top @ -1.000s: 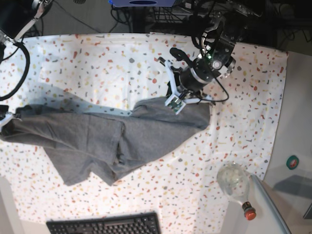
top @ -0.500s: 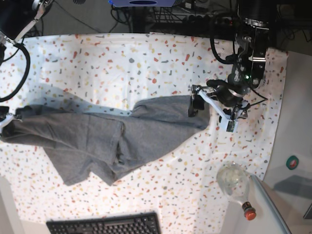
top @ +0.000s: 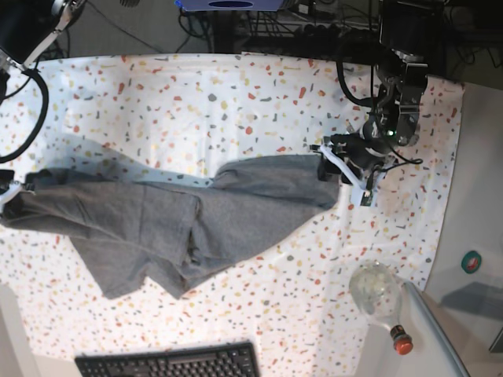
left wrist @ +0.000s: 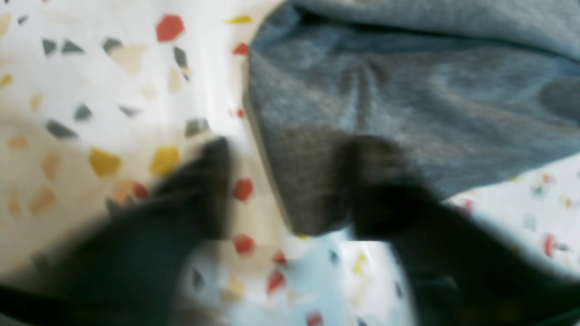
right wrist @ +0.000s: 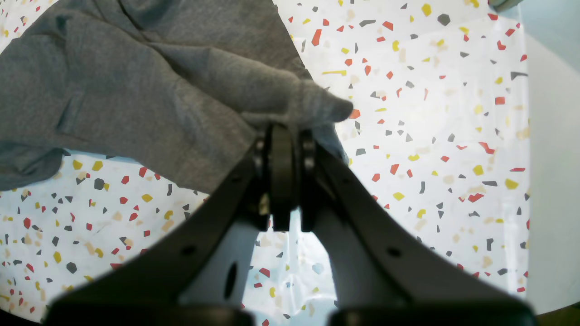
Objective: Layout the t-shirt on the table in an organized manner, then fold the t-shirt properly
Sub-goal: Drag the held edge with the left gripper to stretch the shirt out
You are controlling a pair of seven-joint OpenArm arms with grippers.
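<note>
The grey t-shirt lies crumpled and stretched across the speckled table, from the left border to right of the middle. My left gripper is at the shirt's right end. In the blurred left wrist view, the left gripper stands open astride the t-shirt's edge. One finger is over the bare table and the other is on the fabric. My right gripper is shut on a bunched fold of the t-shirt. In the base view, the right gripper is at the far left border.
A clear glass bottle with a red cap lies near the table's front right corner. A black keyboard sits at the front edge. Dark cables and equipment run along the back. A small green round object sits off the table to the right.
The left gripper let go near the shirt's upper middle, swung right to the shirt's right end, opened wide, then narrowed around the edge. The right arm and the shirt's left end stayed put.
</note>
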